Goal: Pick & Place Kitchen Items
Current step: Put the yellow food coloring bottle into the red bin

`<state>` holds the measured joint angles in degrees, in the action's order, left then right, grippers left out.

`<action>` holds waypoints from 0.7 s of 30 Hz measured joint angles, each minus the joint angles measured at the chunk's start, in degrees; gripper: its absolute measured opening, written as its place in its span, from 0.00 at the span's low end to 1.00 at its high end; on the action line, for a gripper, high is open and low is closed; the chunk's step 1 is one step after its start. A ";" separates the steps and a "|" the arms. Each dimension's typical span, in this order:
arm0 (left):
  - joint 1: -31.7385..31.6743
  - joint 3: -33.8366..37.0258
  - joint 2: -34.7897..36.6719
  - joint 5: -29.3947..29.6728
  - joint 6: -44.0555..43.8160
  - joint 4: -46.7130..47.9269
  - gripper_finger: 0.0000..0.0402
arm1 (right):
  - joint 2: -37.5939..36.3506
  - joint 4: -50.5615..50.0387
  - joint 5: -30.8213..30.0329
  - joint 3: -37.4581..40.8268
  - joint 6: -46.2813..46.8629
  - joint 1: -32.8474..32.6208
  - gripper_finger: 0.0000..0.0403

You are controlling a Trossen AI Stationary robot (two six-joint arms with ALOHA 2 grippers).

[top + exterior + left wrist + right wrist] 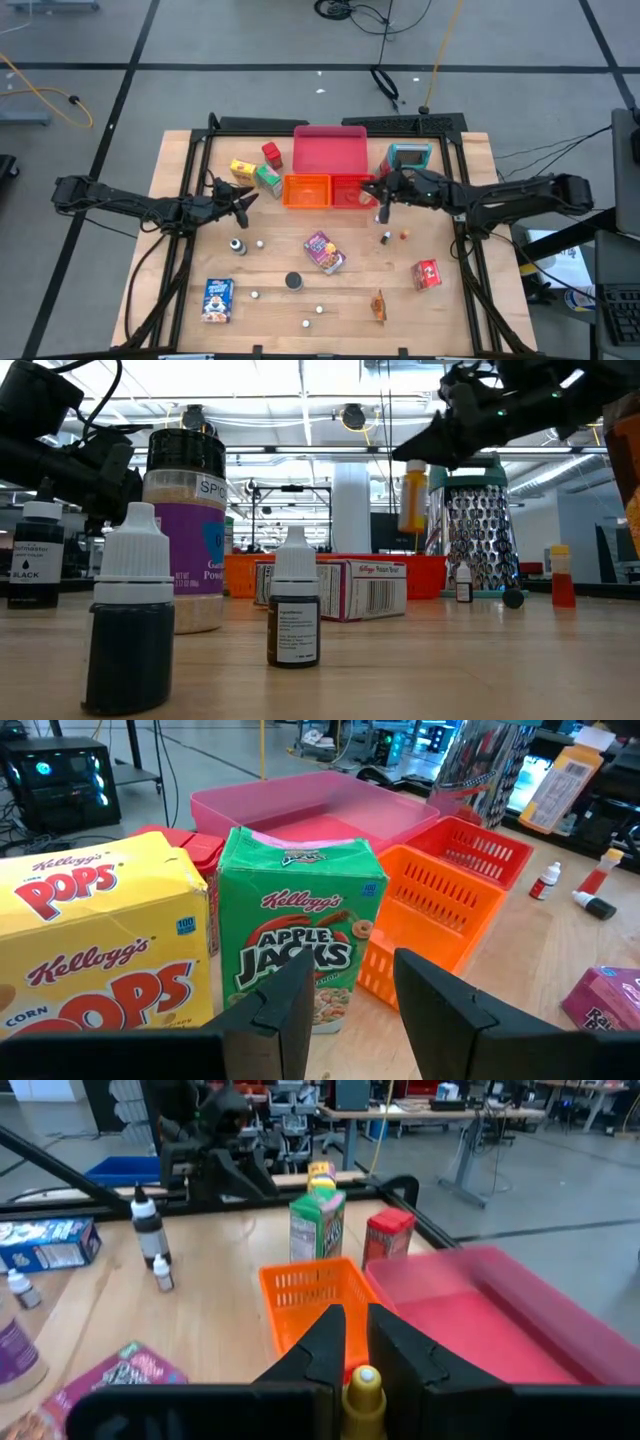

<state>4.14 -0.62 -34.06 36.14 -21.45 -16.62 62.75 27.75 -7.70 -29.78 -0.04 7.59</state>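
My right gripper (381, 198) is shut on a small yellow bottle (413, 495), held in the air over the red bin (352, 190). My left gripper (247, 200) waits open near the table's left side. It has nothing between its fingers and faces the green Apple Jacks box (300, 935) and the yellow Corn Pops box (95, 935). Both boxes stand on the table beside the orange bin (440, 905). A red box (271, 153) stands behind them. My right gripper pinches the yellow bottle by its top end (363, 1385) between its two fingers. They come about level from the table's right side. The bottle hangs upright below the fingers (425, 448), lifted clear of the table and the bins.
The pink tray (329, 150) sits at the far middle, with a metal grater (408, 157) to its right. Scattered toward the near edge are a blue box (217, 299), a purple packet (325, 251), a red packet (428, 273), a black can (293, 281) and small bottles.
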 joint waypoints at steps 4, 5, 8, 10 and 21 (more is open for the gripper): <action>0.00 0.02 0.00 0.00 -0.04 -0.07 0.35 | 5.51 3.14 0.01 -2.25 -0.68 0.86 0.07; 0.02 0.02 0.02 0.00 -0.05 -0.11 0.35 | 6.98 3.98 0.02 -2.61 -0.69 1.15 0.07; 0.02 0.02 0.00 0.00 0.00 -0.17 0.35 | 11.55 7.94 0.13 -3.60 -0.93 2.22 0.07; 0.00 0.02 0.00 0.00 0.15 -0.26 0.35 | 14.15 10.64 0.19 -3.91 -1.08 2.98 0.07; 0.02 0.02 -0.04 0.00 0.26 -0.45 0.35 | 25.37 17.03 0.23 -7.82 -0.48 6.33 0.06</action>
<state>4.16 -0.60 -34.11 36.14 -21.19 -17.07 88.12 44.78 -7.48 -37.60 -0.52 13.93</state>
